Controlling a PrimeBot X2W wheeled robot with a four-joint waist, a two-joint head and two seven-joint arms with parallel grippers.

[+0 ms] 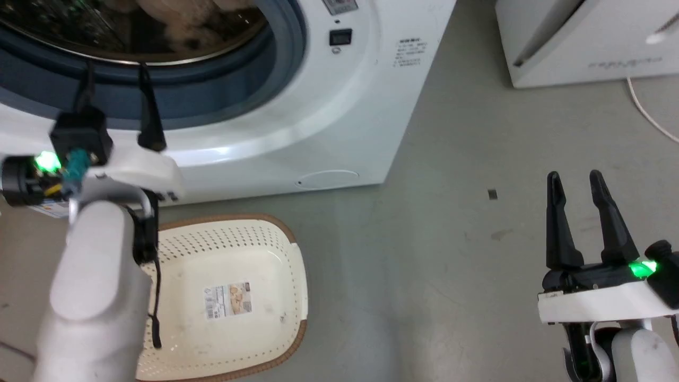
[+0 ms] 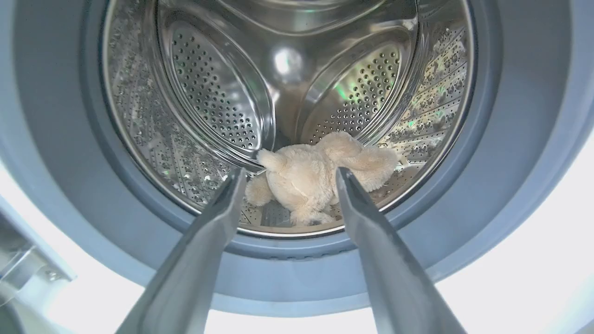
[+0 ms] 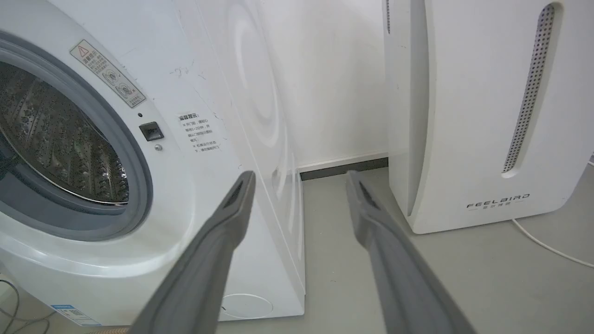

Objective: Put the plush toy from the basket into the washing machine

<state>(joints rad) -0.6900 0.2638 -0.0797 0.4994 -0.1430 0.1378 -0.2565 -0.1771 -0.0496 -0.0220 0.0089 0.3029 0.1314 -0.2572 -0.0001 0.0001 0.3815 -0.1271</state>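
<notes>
The cream-beige plush toy (image 2: 315,178) lies on the bottom of the shiny perforated drum (image 2: 209,93) inside the white washing machine (image 1: 339,116); its top shows blurred (image 1: 185,21) through the porthole. My left gripper (image 2: 287,172) is open in front of the grey gasket (image 2: 55,139), apart from the toy, its dark fingers (image 1: 151,124) pointing at the porthole. The cream basket (image 1: 276,249) with its brown rim sits on the floor below the washer, holding nothing, its label sticker (image 1: 228,300) showing. My right gripper (image 1: 575,183) hangs open over the floor at the right, holding nothing.
A white FEELBIRD-marked appliance (image 3: 487,116) stands to the right of the washer (image 3: 195,139), with a white cable (image 1: 650,114) trailing on the grey floor. A narrow gap of floor (image 3: 343,241) runs between the two machines. My pale left forearm (image 1: 95,286) overlaps the basket's left side.
</notes>
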